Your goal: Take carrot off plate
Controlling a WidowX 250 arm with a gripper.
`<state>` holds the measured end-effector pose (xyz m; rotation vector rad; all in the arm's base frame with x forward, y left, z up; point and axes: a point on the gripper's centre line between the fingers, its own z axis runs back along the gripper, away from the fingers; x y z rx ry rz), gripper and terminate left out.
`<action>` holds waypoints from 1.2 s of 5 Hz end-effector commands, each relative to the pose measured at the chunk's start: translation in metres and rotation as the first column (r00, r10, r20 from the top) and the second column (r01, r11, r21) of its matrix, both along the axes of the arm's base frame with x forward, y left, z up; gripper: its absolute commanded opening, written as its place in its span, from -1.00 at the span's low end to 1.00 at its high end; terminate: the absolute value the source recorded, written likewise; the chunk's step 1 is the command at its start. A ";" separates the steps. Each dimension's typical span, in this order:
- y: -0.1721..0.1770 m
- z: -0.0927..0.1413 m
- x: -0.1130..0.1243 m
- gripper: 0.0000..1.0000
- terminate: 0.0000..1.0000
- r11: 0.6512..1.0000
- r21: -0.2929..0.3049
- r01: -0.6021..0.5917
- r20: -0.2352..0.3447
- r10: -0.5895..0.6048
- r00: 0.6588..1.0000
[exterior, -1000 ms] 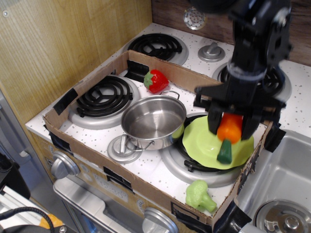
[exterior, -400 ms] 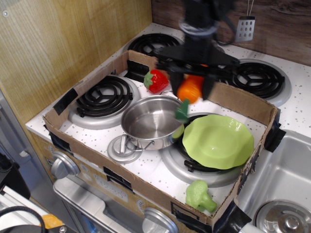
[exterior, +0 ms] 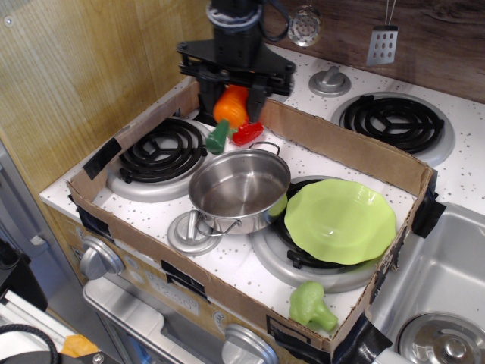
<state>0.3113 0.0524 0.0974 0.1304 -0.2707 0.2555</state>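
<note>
I see the black robot gripper at the far left part of the scene, and it is clenched around the glossy orange plastic toy carrot. The carrot hangs tilted, its dark green stem end pointing down and to the left, above the gap between the black coil burner and the red toy strawberry. The round lime-green plastic plate lies well apart, on the near right, and nothing is on it. So I judge the lifting part is done, and only the putting down is left.

What can go wrong from here, in my opinion:

- The carrot is smooth and tapered, and only its thick end is between the jaws. If I move fast, it may slip out and fall, maybe roll on the coil burner.
- The strawberry lies just beside and partly under the carrot. If I go straight down here, the stem end or a finger may push the strawberry away.
- The brown cardboard wall of the box passes just behind the gripper. A descent or a move to the far side may catch the fingers on its edge.
- The shiny steel pot is near. If the carrot drops there, it is off the plate, but perhaps not where it is wanted.
</note>
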 end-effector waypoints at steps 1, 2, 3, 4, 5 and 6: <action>0.039 -0.003 -0.010 -1.00 -1.00 0.994 0.095 -0.048 0.148 0.034 0.988; 0.057 -0.020 -0.020 -1.00 -1.00 0.988 0.140 -0.067 0.173 0.042 0.984; 0.072 -0.021 -0.023 -1.00 -1.00 0.984 0.171 -0.050 0.145 0.025 0.989; 0.084 -0.024 -0.021 -1.00 -1.00 0.985 0.170 -0.021 0.138 -0.003 0.990; 0.096 -0.034 -0.017 -1.00 -1.00 0.987 0.160 0.007 0.141 -0.030 0.990; 0.097 -0.038 -0.008 -1.00 -1.00 0.990 0.128 0.060 0.101 -0.073 0.992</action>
